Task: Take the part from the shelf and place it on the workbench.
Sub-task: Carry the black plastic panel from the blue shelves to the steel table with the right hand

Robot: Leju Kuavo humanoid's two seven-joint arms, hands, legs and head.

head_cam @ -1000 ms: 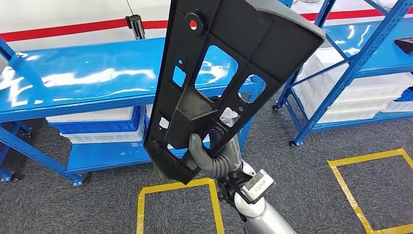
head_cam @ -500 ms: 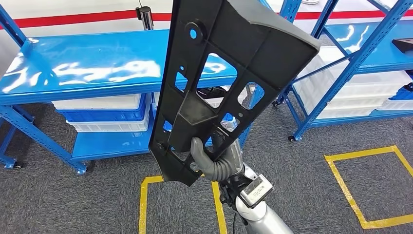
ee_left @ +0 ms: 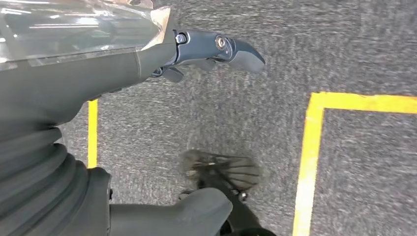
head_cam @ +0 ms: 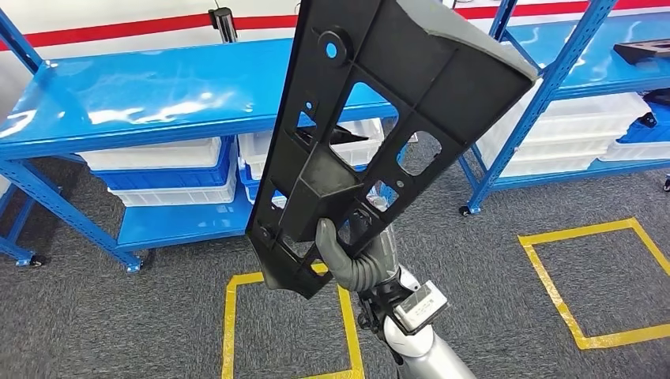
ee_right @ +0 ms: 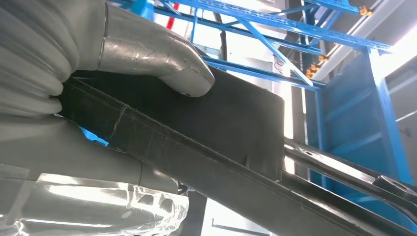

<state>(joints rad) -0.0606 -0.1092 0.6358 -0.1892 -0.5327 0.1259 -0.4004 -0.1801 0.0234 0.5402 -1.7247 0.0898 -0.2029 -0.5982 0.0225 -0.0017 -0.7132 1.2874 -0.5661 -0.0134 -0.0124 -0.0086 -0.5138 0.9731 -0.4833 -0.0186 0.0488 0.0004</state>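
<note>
The right hand [head_cam: 355,257] grips the black part [head_cam: 379,118] near its lower end, thumb [ee_right: 162,54] pressed on its face, holding it raised and tilted up over the grey floor [head_cam: 490,253] in front of the blue shelf [head_cam: 158,95]. The left hand [ee_left: 147,64] hangs over the floor, holding nothing, fingers [ee_left: 236,49] stretched out loosely

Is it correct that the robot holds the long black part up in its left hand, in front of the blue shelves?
Not quite: the right hand grips the black part, as the head view shows. The left hand hangs over the carpet and holds nothing. The rest is right: the part is raised before the blue shelves.
</note>
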